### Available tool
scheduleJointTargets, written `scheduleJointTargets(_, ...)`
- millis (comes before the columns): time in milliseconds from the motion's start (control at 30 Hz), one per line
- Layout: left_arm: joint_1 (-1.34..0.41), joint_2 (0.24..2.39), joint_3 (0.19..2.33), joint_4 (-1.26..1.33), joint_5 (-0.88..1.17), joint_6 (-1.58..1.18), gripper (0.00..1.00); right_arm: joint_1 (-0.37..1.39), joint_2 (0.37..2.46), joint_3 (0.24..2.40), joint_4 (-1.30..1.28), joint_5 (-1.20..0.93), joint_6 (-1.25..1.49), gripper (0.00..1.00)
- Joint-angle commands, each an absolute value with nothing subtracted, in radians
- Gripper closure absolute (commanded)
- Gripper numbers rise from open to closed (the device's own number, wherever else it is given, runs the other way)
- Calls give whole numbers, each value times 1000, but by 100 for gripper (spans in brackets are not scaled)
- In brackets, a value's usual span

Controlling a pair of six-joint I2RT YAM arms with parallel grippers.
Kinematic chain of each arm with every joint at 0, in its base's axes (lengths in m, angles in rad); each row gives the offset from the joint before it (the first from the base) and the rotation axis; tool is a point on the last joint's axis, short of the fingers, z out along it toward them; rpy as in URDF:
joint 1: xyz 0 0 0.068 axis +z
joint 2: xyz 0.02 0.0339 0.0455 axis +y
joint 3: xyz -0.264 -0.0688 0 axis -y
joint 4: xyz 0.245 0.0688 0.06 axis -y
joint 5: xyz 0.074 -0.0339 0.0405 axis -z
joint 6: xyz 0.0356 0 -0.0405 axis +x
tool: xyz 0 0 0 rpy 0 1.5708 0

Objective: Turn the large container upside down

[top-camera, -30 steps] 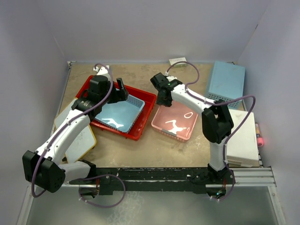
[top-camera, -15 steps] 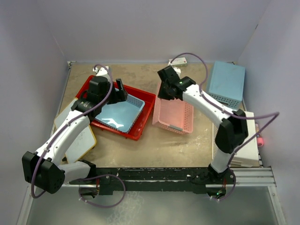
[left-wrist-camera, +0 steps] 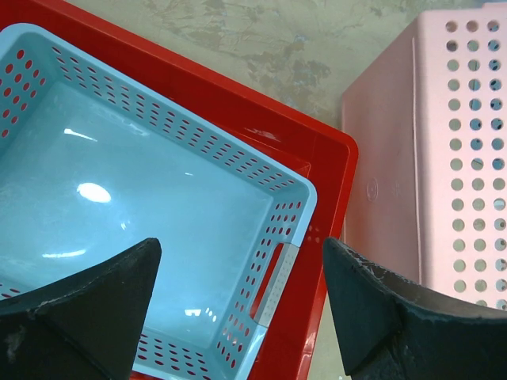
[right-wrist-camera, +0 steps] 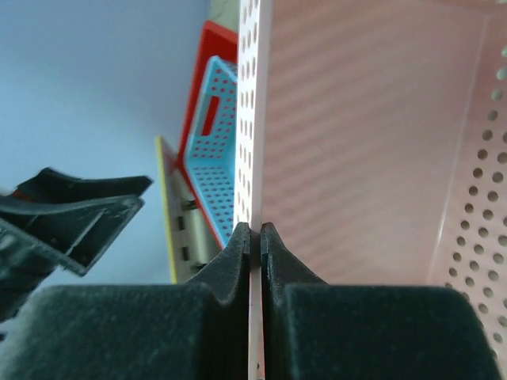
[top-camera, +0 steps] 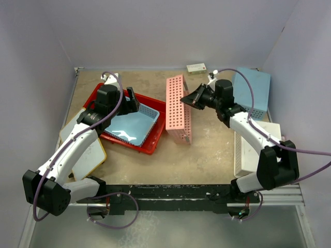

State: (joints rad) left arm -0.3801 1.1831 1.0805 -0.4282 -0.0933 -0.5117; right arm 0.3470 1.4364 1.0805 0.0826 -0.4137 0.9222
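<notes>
The red container (top-camera: 148, 144) is lying open side up at the table's (top-camera: 207, 150) left-centre, with a light-blue basket (top-camera: 132, 124) sitting inside it, while the flip of the pink basket is under way. The left gripper (top-camera: 133, 101) is hovering over its right end, jaws wide apart and holding nothing. The right gripper (right-wrist-camera: 255, 229) is clamping the wall of the pink basket (top-camera: 178, 111), standing it on edge just beside the container. The next move likely calls for tipping the pink basket over and setting it down flat on the table.
</notes>
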Motion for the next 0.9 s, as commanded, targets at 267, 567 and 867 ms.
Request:
scheduleJointTargets(267, -380, 1146, 1077, -420, -120, -485, 20, 76, 1437, 730, 838, -942, 1302, 100)
scheduleJointTargets(567, -380, 1168, 1102, -410, -112, -482, 20, -84, 1569, 586, 1207, -1096, 1545, 100)
scheduleJointTargets(867, -380, 1177, 1106, -416, -83, -480, 20, -243, 1513, 632, 677, -1079, 1158, 99)
